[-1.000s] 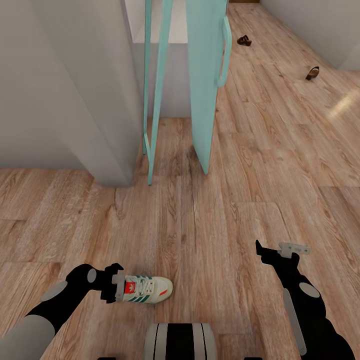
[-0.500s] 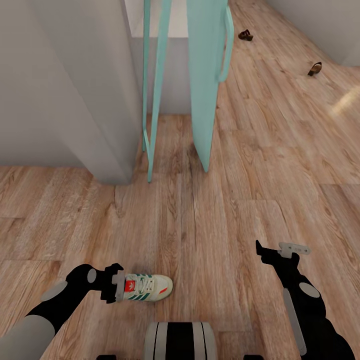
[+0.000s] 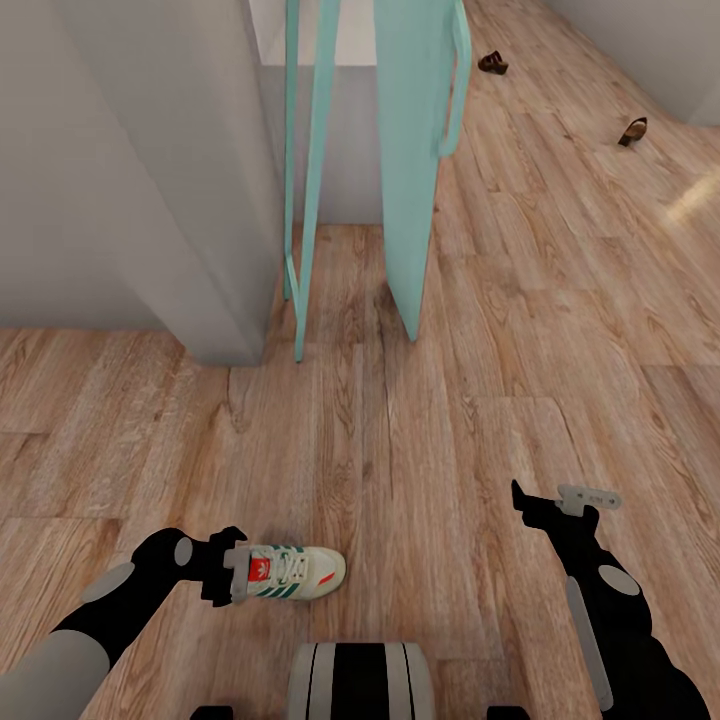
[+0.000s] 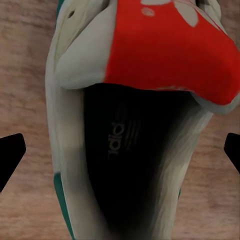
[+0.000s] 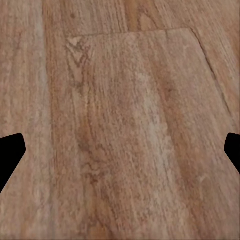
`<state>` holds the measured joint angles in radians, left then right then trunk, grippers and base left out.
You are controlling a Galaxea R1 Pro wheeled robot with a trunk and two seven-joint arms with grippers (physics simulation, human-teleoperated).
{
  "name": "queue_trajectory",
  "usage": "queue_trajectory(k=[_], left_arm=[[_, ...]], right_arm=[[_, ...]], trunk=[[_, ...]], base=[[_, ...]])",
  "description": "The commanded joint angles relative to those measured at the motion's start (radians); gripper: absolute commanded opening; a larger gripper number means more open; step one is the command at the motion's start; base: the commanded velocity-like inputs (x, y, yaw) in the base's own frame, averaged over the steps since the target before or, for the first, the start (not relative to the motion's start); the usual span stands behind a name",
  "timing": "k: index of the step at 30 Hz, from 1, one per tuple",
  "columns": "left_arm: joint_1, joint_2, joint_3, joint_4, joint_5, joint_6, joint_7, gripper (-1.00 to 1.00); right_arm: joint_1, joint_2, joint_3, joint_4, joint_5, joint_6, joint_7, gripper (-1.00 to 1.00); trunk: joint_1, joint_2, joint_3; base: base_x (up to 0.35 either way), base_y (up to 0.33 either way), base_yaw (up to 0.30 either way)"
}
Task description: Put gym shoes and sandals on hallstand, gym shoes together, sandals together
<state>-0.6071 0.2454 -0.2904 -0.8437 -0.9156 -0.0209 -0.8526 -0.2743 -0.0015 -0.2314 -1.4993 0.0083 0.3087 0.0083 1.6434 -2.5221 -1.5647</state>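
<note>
Held the open, empty left pincer over the heel end of one gym shoe (image 3: pixel 290 574) on the corridor floor (image 3: pixel 420 420), toe pointed toward the robot's right. Had that shoe between spread-looking dark fingertips (image 4: pixel 11 156) on either side of the heel opening; red tongue tab and dark insole lay directly ahead in the left wrist view, with the gym shoe (image 4: pixel 135 125) centered between the tips. The sole rested on the boards.

Kept the right pincer (image 3: pixel 570 500) apart from everything, spread wide and holding nothing, with bare wood planks (image 5: pixel 125 125) ahead of it and its fingertips (image 5: pixel 10 152) at the edges of the right wrist view.

Lay far off down the corridor: two small brown sandals (image 3: pixel 491 63), the second sandal (image 3: pixel 632 130) well apart from the first, both on the floor.

Stood ahead: a turquoise door (image 3: pixel 410 170) ajar beside a grey wall (image 3: pixel 150 160).
</note>
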Motion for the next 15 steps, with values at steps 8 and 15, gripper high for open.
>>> queue_trajectory(k=[8, 15], left_arm=[[0.000, 0.006, -0.001, -0.001, -0.003, -0.003, -0.002, 1.00], [0.001, 0.011, 0.000, 0.000, -0.001, -0.004, -0.001, 1.00]], right_arm=[[0.000, 0.000, 0.000, -0.002, 0.001, 0.006, 0.001, 1.00], [0.000, 0.000, 0.000, -0.002, 0.001, 0.006, 0.001, 1.00]], trunk=[[0.000, 0.000, -0.003], [0.000, 0.000, -0.003]], base=[[0.000, 0.000, 0.000], [0.000, 0.000, 0.000]])
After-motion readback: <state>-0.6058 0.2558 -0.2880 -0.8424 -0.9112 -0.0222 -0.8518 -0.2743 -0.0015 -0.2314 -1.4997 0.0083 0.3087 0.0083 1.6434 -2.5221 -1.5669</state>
